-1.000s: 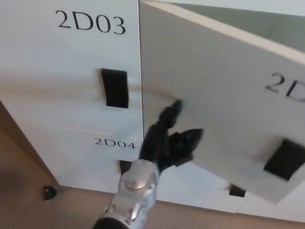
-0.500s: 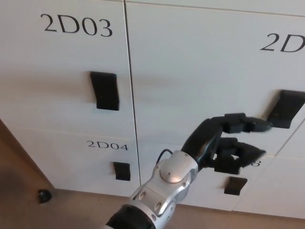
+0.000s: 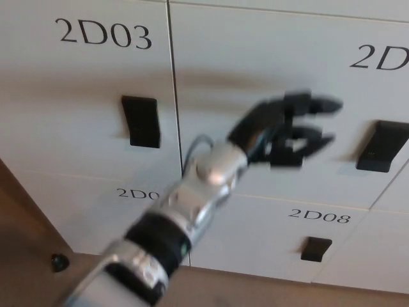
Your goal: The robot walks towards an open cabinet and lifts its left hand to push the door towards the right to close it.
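Head view: a wall of flat white cabinet doors with black printed labels and black rectangular handles. The door labelled 2D03 (image 3: 89, 96) sits at left; the task's door (image 3: 268, 70), right of it, lies flush with its neighbours, its label cut off by the right edge. The left hand (image 3: 287, 128), black and motion-blurred, is raised before this door with its fingers (image 3: 319, 103) apart, gripping nothing. A silver forearm (image 3: 192, 198) hides part of a lower label. The door marked 2D08 (image 3: 319, 236) sits below.
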